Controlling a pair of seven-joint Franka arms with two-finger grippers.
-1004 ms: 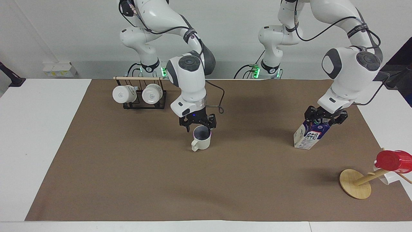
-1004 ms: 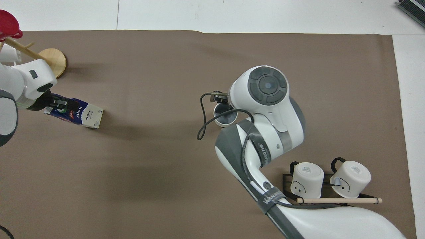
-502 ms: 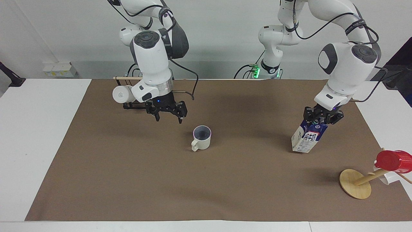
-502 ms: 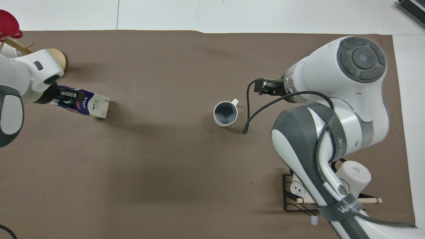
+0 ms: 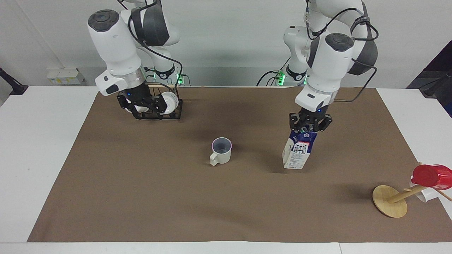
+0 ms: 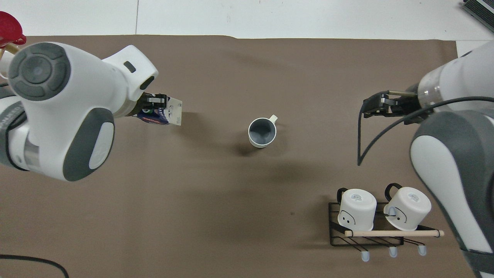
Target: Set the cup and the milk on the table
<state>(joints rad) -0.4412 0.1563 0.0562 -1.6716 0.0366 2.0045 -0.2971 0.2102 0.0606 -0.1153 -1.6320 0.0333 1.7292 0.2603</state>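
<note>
The cup (image 5: 221, 151) stands upright and unheld mid-table (image 5: 141, 197), apparently with nothing inside (grey-blue interior). The left gripper (image 5: 309, 124) clamps the top of the milk (image 5: 297, 151) beside it; the carton's print is unreadable. The right gripper (image 5: 144, 105), fingers spread, hangs over bare table.

Plain white wall (image 5: 240, 38), even light, a black clamp (image 5: 10, 84) at one table end.

Left end effector (image 5: 310, 124) grips milk (image 5: 296, 152) top; cup (image 5: 221, 150) upright on table (image 5: 141, 183).
</note>
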